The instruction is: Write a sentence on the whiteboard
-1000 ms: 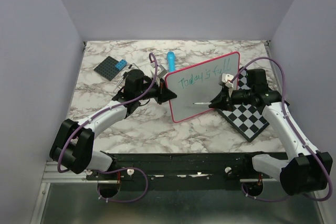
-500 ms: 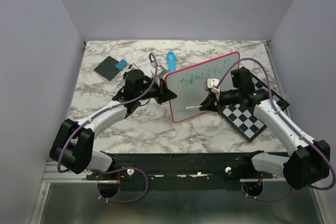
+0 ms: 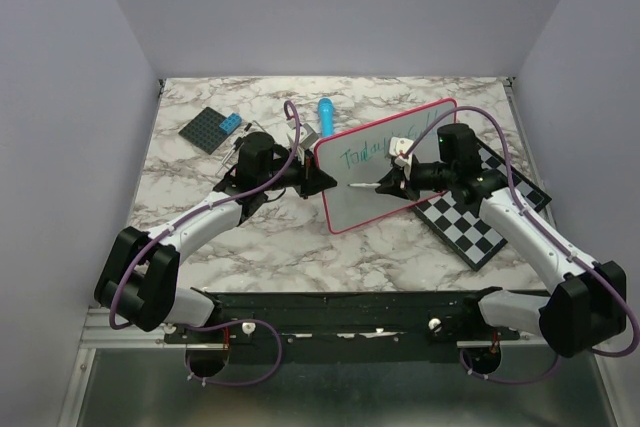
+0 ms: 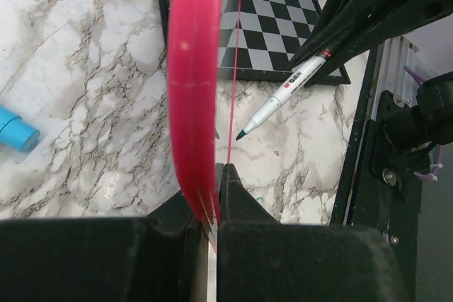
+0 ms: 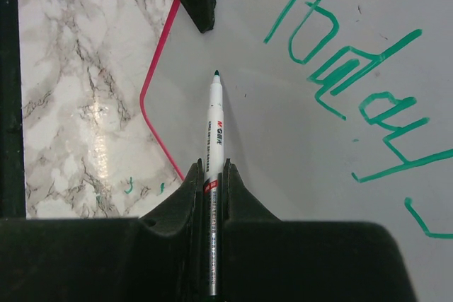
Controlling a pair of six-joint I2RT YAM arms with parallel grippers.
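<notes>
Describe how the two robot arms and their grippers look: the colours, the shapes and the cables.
The left arm and the right arm have smooth white link shells between bulky black joint housings. A thin purple cable loops along each arm. The left gripper and the right gripper are matte black, each with two flat, tapering fingers. No markings show on them.

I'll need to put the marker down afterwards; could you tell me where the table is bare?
Bare: between the whiteboard and the black rail, and at the back, right of the blue cylinder. Crowded around the board: left gripper, right gripper, chessboard.
</notes>
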